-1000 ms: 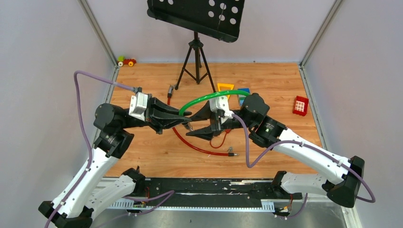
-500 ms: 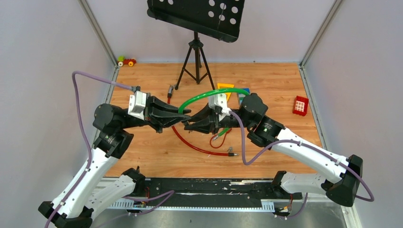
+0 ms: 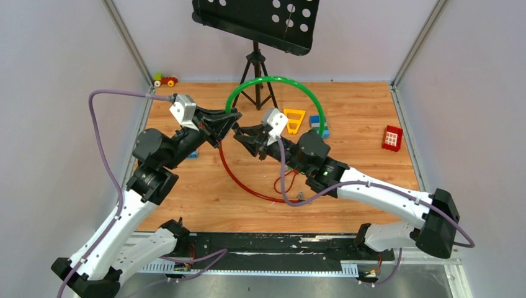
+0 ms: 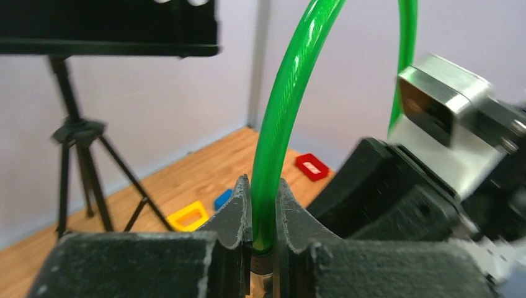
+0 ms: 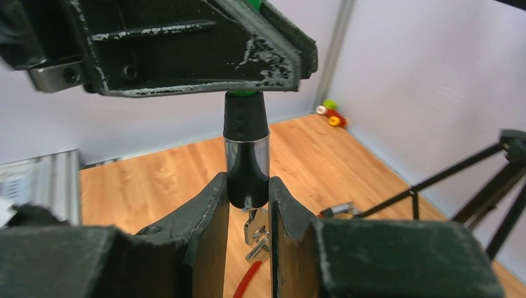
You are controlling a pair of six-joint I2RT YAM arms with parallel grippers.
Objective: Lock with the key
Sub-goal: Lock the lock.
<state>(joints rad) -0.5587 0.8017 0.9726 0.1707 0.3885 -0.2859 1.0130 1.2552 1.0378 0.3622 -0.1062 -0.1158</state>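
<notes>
A green cable [image 3: 273, 78] arches high over the table. My left gripper [image 3: 234, 118] is shut on one end of it, and the cable [image 4: 279, 124] rises from between its jaws [image 4: 263, 205]. Below the left gripper [image 5: 186, 49], the cable's black and chrome lock barrel [image 5: 247, 155] points down. My right gripper [image 5: 248, 189] is shut on the barrel's tip, its fingertips pressing both sides. The key [image 5: 254, 226], tiny and silvery, sticks out of the barrel's underside in the gap between the fingers, with a ring and a second key dangling. The two grippers meet nose to nose [image 3: 240, 131].
A red cable [image 3: 239, 180] curves on the wooden table below the grippers, one plug end [image 3: 299, 197] near the right forearm. A music stand's tripod [image 3: 255, 74] stands behind. A yellow frame [image 3: 294, 118], blue bricks [image 3: 319, 121], a red brick [image 3: 391, 136] and a small toy [image 3: 165, 80] lie around.
Both grippers have moved toward the back. The green cable now stands up as a tall arch. The right gripper's jaws have narrowed around the barrel tip.
</notes>
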